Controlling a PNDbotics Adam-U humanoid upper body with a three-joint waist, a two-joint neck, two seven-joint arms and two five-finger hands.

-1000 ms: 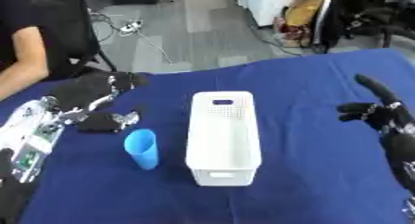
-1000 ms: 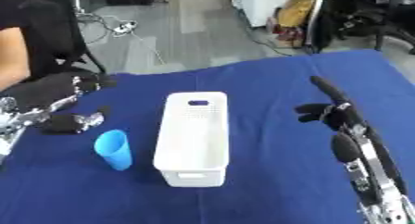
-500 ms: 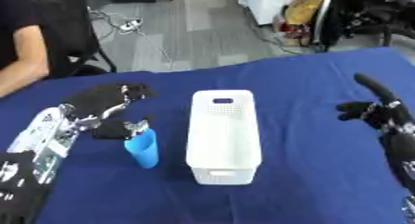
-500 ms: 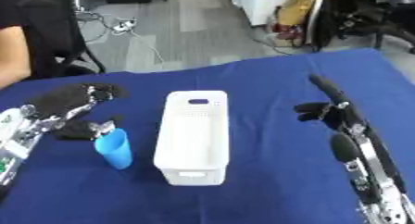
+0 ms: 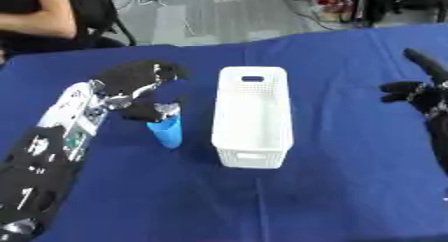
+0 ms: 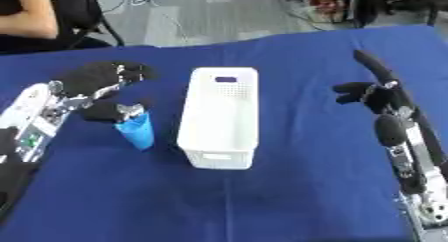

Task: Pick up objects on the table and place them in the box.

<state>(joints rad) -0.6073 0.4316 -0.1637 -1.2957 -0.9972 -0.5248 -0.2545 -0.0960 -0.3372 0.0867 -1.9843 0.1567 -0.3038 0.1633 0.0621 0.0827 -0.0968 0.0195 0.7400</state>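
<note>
A blue cup [image 5: 166, 131] stands upright on the blue table, just left of the white perforated box [image 5: 253, 115]. My left hand [image 5: 140, 82] hovers over the cup's rim, its fingers spread above and its thumb down at the cup's top; the fingers do not close round it. Whether the thumb touches the rim I cannot tell. My right hand [image 6: 372, 93] is held up at the right side of the table, fingers relaxed and holding nothing. The box looks empty inside.
The blue cloth table [image 5: 289, 196] stretches wide in front of and to the right of the box. A seated person and a black chair are beyond the far left edge. Cables lie on the grey floor behind.
My left hand has moved down and slightly sideways to just above the blue cup. The right hand has stayed where it was.
</note>
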